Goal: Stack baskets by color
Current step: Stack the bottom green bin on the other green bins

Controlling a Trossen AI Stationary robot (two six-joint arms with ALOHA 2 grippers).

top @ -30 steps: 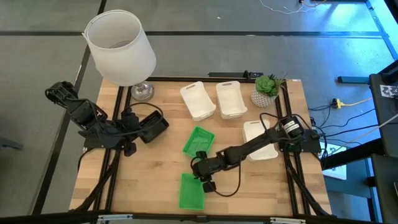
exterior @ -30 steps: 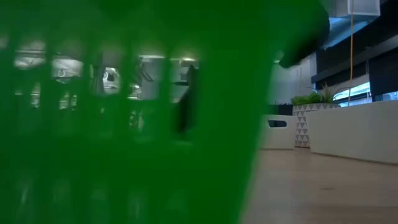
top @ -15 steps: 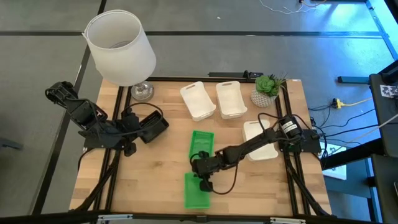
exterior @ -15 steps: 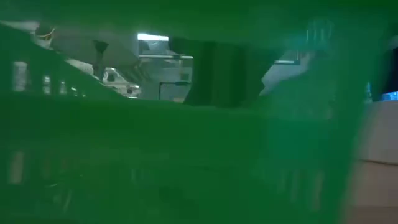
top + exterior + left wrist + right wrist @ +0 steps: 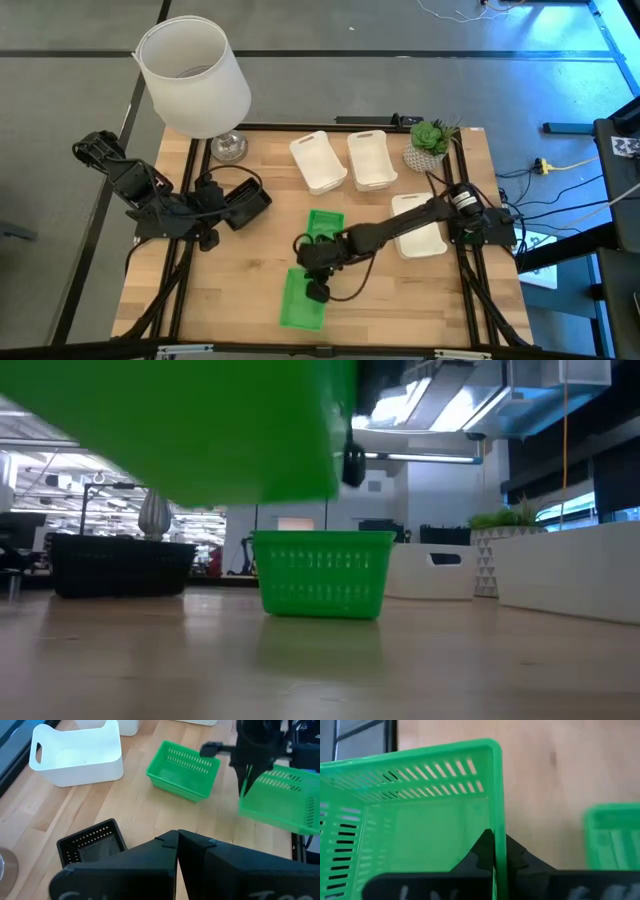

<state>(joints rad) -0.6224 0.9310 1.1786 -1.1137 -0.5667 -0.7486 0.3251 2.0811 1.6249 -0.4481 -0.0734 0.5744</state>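
A bright green basket (image 5: 302,300) hangs above the table's near middle with my right gripper (image 5: 317,282) shut on it. It fills the upper left of the low view (image 5: 200,430). A second green basket (image 5: 322,228) stands on its base just beyond it. Two white baskets (image 5: 318,160) (image 5: 372,158) sit at the far middle. A third white basket (image 5: 418,228) lies partly under my right arm. A black basket (image 5: 90,845) rests on the table below my left gripper (image 5: 177,837), which is shut and holds nothing. My right gripper pinches the rim of the far end wall (image 5: 498,827) of the green basket, the wall toward the other green basket. One finger is inside the basket and one outside. The fingers slant down from the right. The basket hangs clear of the table, slightly tilted.
A big white lampshade (image 5: 195,75) on a glass foot stands at the far left corner. A small potted plant (image 5: 430,140) is at the far right. Bare wood shows at the near left and near right of the held basket.
My right gripper has risen and rolled with the near green basket. The basket has come clear of the table and shifted a little toward the left edge. The other green basket has turned square to the table edges.
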